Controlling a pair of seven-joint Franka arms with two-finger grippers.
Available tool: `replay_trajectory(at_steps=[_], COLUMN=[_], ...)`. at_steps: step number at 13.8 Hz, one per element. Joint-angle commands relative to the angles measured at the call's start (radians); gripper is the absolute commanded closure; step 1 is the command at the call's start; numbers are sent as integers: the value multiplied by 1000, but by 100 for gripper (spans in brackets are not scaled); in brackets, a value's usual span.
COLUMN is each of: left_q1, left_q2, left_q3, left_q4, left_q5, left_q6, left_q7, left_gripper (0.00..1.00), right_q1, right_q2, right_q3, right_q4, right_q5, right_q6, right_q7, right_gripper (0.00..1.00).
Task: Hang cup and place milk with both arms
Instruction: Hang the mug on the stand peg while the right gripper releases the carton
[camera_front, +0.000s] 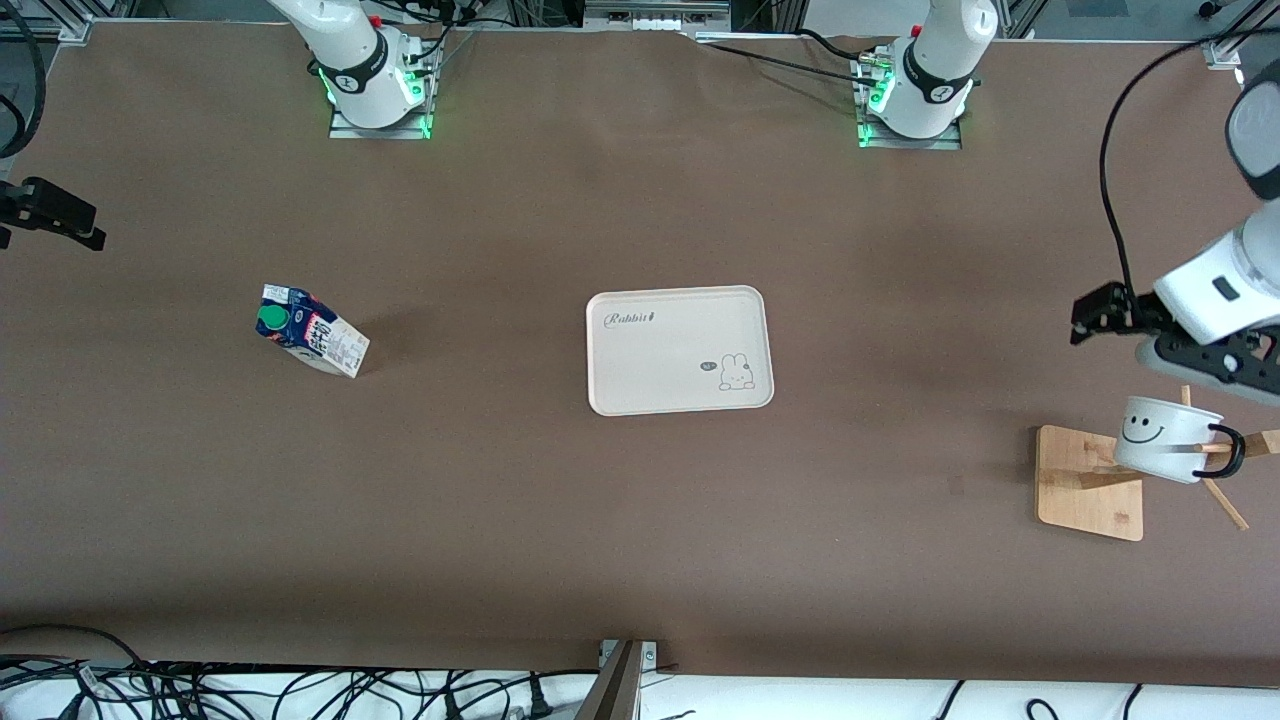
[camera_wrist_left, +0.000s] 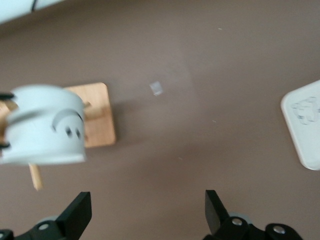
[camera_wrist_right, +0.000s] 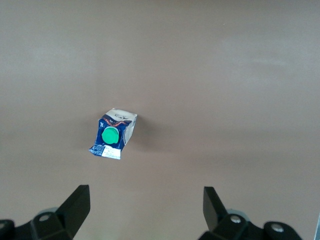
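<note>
**Cup on the peg, carton waiting, both claws released**

The cup, a white mug with a black smiley face and a thin black handle, hangs by that handle on a peg of the wooden mug rack at the left arm's end of the surface. The left claw is up in the air above the bare surface just beside the rack, its fingers spread wide with nothing between them, apart from the cup.

The milk, a dark-blue and white gable-top carton with a round green cap, stands on the surface toward the right arm's end, well apart from everything else. Its printed labels are too small to read.

The right claw hangs in the air above the surface near the carton, released, its fingers wide apart and empty.

Between carton and rack lies a cream tray, flat and bare. It carries the word "Rabbit" in script at one corner and a small rabbit drawing at the other.
</note>
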Motion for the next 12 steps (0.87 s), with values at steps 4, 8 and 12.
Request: replay_trajectory(at_steps=[4, 8, 12], left_q1=[14, 8, 17], left_q2=[-169, -165, -165], left_q3=[-38, -38, -35], left_q4=[-163, -151, -150], left_q5=[-35, -34, -30], left_q6=[-62, -73, -73], left_q7=[-150, -168, -175], left_gripper=[0, 0, 0], right_q1=[-13, -15, -13], right_q2=[-33, -28, -28], right_q3=[57, 57, 73], right_q4=[-44, -44, -44], right_q5=[-5, 6, 6], right_q6=[-65, -56, -52], right_q7=[7, 1, 11], right_gripper=[0, 0, 0])
